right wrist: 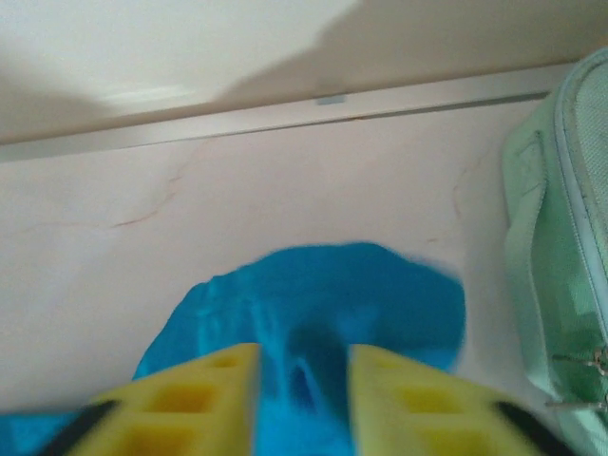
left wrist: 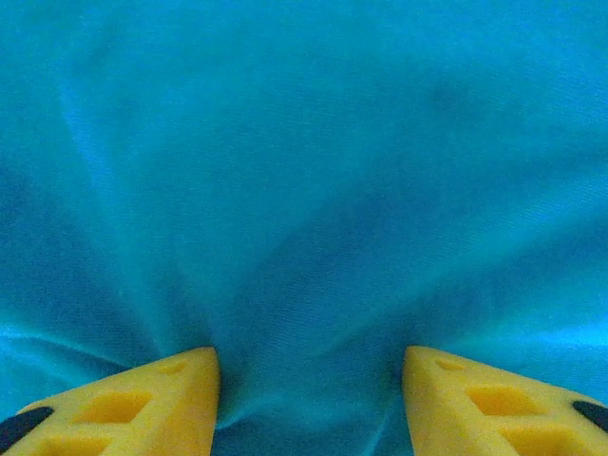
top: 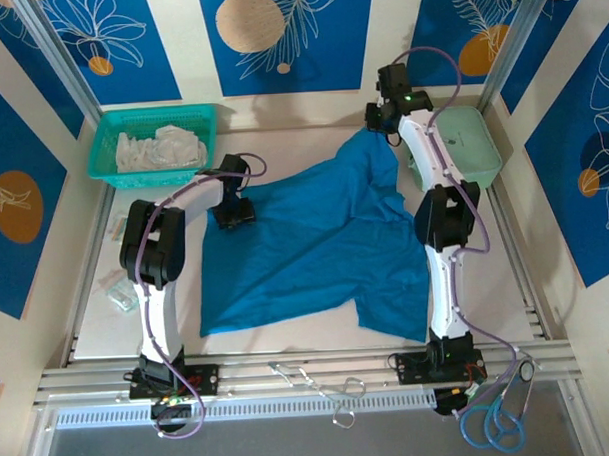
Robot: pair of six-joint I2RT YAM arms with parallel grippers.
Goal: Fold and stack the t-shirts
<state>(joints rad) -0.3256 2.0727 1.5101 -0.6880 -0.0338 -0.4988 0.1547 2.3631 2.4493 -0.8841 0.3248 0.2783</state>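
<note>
Left tool [top: 234,212]: half-wide, we reckon pinning the shirt [top: 315,238] flat.
Right tool [right wrist: 304,347]: narrow round the far-edge corner; can't tell if gripping.

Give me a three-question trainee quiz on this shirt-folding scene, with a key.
1. True or false: the t-shirt lies neatly folded.
2. What is in the teal basket? A) crumpled white material B) scissors C) a blue shirt.
3. Short answer: which gripper is at the shirt's far corner, beside the mint case?
Key: 1 false, it lies spread out and creased. 2 A. 3 the right gripper.
</note>
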